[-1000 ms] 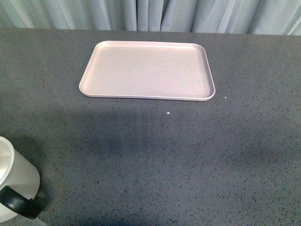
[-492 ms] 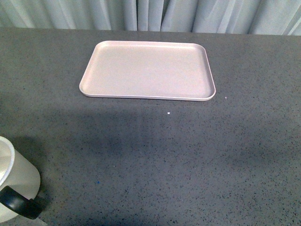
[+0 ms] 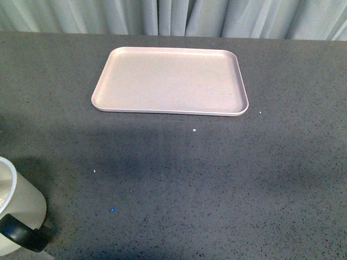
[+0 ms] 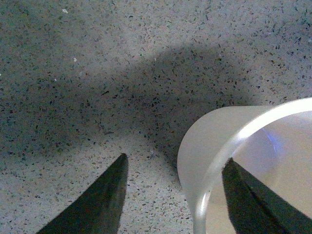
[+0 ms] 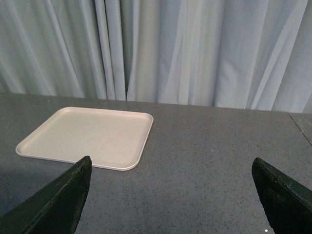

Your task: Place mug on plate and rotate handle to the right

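Note:
The white mug [image 3: 19, 208] stands at the near left corner of the dark speckled table, partly cut off by the picture edge; its black handle [image 3: 21, 234] points toward me and to the right. No face print shows. The pale beige-pink plate [image 3: 169, 81] lies bare at the far middle. My left gripper [image 4: 173, 192] is open, hanging over the mug's rim [image 4: 229, 146], one finger inside the cup and one outside. My right gripper [image 5: 170, 195] is open and empty, raised over the table, with the plate [image 5: 87, 136] ahead of it. Neither arm shows in the front view.
Grey-blue curtains [image 3: 173, 16] hang behind the table's far edge. Small white specks [image 3: 194, 130] and a blue speck [image 3: 113, 209] lie on the tabletop between mug and plate.
The mug sits unmoved in the front view. The shadow on the near table has shifted, uncovering a blue and a white speck.

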Available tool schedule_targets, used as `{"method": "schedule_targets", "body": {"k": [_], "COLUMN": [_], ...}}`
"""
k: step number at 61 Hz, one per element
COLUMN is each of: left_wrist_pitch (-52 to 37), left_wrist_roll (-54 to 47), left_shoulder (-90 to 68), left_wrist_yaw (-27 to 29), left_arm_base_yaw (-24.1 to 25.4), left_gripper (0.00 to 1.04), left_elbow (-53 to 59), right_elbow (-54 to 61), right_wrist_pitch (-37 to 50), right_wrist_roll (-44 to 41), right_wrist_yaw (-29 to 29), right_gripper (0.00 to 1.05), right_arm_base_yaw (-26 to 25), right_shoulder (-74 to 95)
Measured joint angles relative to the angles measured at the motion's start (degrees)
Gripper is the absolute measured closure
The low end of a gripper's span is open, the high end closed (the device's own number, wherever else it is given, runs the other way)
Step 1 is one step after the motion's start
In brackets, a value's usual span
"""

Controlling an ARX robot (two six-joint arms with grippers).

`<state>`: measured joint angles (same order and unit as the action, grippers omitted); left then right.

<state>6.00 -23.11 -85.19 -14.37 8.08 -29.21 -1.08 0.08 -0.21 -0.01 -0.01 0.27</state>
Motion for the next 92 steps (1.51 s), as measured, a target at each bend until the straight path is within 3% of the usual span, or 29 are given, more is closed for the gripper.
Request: {"method": "schedule_targets", "body": {"k": [9, 17, 30, 44, 59, 92], "left_wrist_pitch": [1.46, 3.80, 8.72, 9.33, 7.74, 14.03], "left_wrist_roll": [2.14, 3.96, 6.75, 11.63, 16.50, 18.27], "left_shoulder": [0.83, 3.52, 9.01, 7.76, -6.38, -34.99], "left_wrist_yaw": [0.22, -0.02, -1.11, -0.55, 1.33, 4.37], "left_arm_base_yaw": [-0.20, -0.24, -2.32, -9.16, -17.92, -28.79], "left_gripper": [0.85, 1.03, 1.03, 1.03, 1.03, 1.03], "left_elbow": [0.00, 0.00, -1.73, -9.18, -26.03, -58.27], "right_elbow": [0.00, 0.00, 0.00, 0.00, 0.00, 0.00], "right_wrist_pitch": [0.00, 0.00, 0.00, 0.00, 0.00, 0.00], "right_wrist_roll": [0.00, 0.00, 0.00, 0.00, 0.00, 0.00], "right_wrist_yaw": [0.00, 0.00, 0.00, 0.00, 0.00, 0.00], "right_gripper": [0.09, 0.09, 0.09, 0.09, 0.09, 0.09], "right_arm_base_yaw": [0.00, 0.00, 0.00, 0.00, 0.00, 0.00], "right_shoulder": [0.00, 0.00, 0.00, 0.00, 0.00, 0.00]}}
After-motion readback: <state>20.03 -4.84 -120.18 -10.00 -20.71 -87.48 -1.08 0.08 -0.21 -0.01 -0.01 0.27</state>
